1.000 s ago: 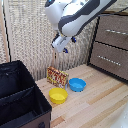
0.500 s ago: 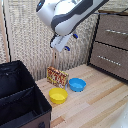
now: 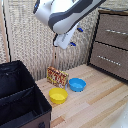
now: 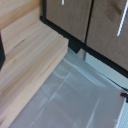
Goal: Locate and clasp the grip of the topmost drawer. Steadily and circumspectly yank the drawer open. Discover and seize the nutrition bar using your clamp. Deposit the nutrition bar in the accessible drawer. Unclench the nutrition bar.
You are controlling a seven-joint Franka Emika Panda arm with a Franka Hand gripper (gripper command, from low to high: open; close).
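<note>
- Black fabric bin (image 3: 17, 95) fills the near corner at the exterior view's left; not part of the job.
- Yellow bowl (image 3: 58, 95) and blue bowl (image 3: 77, 84) sit on the wooden table top, close together; whether their rims touch can't be told.
- Just behind them: the nutrition bar (image 3: 57, 76), red/yellow packet, propped upright against the wicker wall (image 3: 30, 45), long axis running out from the wall at an angle. Untouched.
- Above and a bit behind the bar hangs the gripper (image 3: 73, 37), blue-tipped fingers (image 3: 79, 30) pointing toward the exterior view's right. They look parted w/ nothing between them, but blur makes that a soft call – holding nothing either way.
- Farthest back, exterior view's right: the dresser (image 3: 125, 55). The topmost drawer (image 3: 116, 31) sits flush, i.e. not yet pulled; silvery handle (image 3: 116, 32) lies horizontal across its front. A lower drawer (image 3: 111, 59) is below it.
- Key relation: handle lies off to the exterior view's right of the gripper, approx. level w/ it and well apart. Likely next move is a sideways reach to the handle, fingers closing over and under the bar.
- Wrist view: brown drawer fronts w/ thin pale handles and pale wood; which drawer is which can't be told there.
</note>
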